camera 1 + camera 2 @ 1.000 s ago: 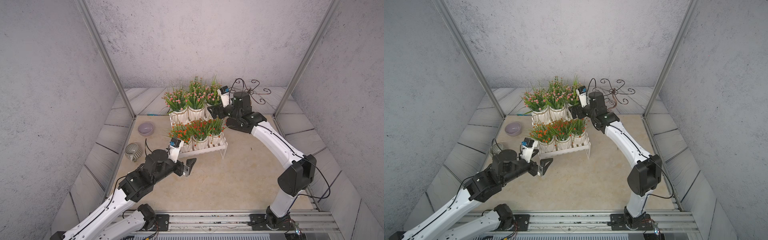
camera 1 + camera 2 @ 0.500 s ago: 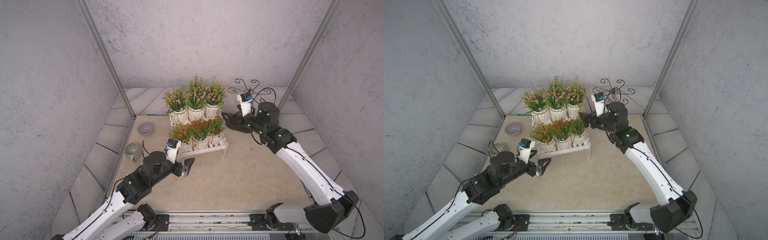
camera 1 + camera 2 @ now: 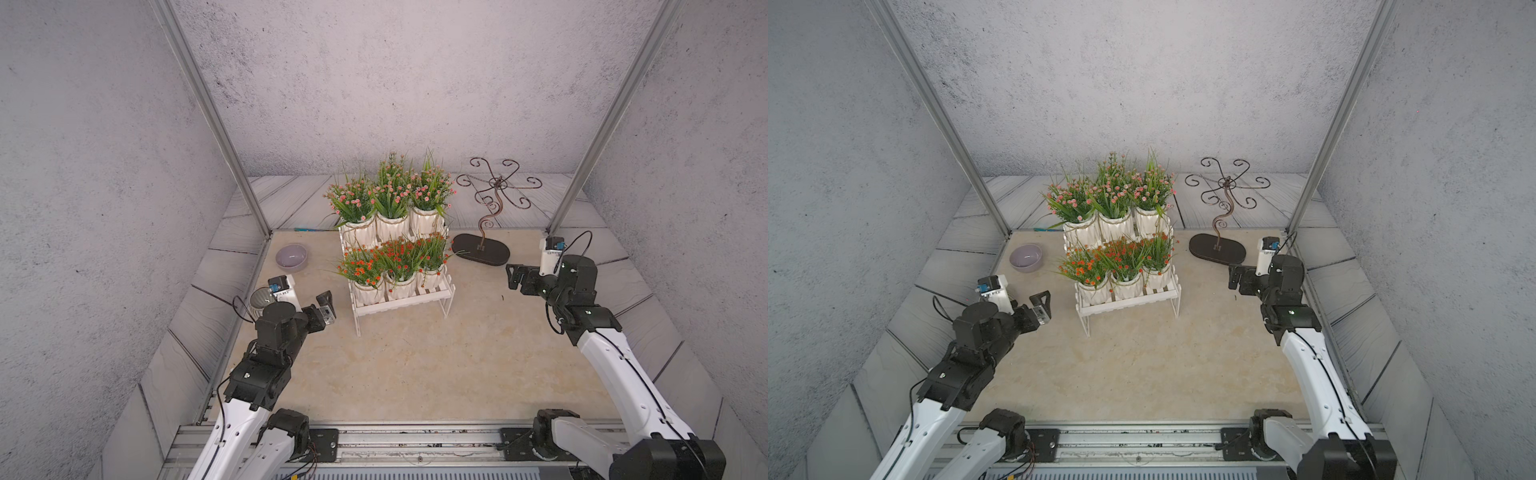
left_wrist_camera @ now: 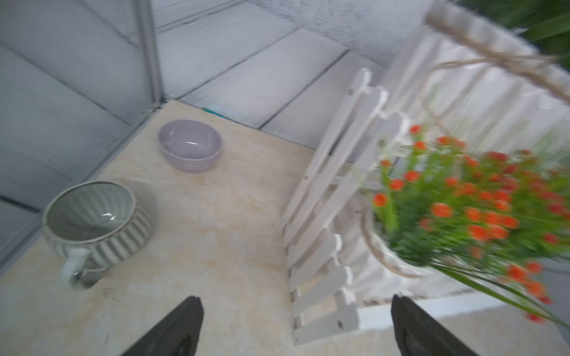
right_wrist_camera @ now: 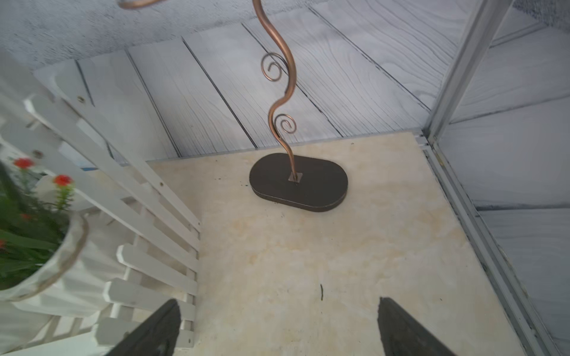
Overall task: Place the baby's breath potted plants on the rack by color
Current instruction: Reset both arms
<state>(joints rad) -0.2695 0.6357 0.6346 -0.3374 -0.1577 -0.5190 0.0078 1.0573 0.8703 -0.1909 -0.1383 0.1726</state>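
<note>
The left gripper [image 3: 326, 307] and right gripper [image 3: 512, 277] hover at the desk's [image 3: 415, 374] side edges, fingers spread, empty. Between them, the rack [image 3: 399, 305] holds three orange-red plants [image 3: 395, 259] below and three pink plants [image 3: 390, 195] above. The grey pot [image 3: 259, 300] and lilac bowl [image 3: 291, 257] line the left edge; the metal stand [image 3: 481, 253] stands near the far right corner.

six potted plants [image 3: 390, 199] – three pink, three orange-red – one rack [image 3: 401, 305], one lilac bowl [image 3: 291, 257], one grey pot [image 3: 261, 300], one metal stand [image 3: 481, 253]
</note>
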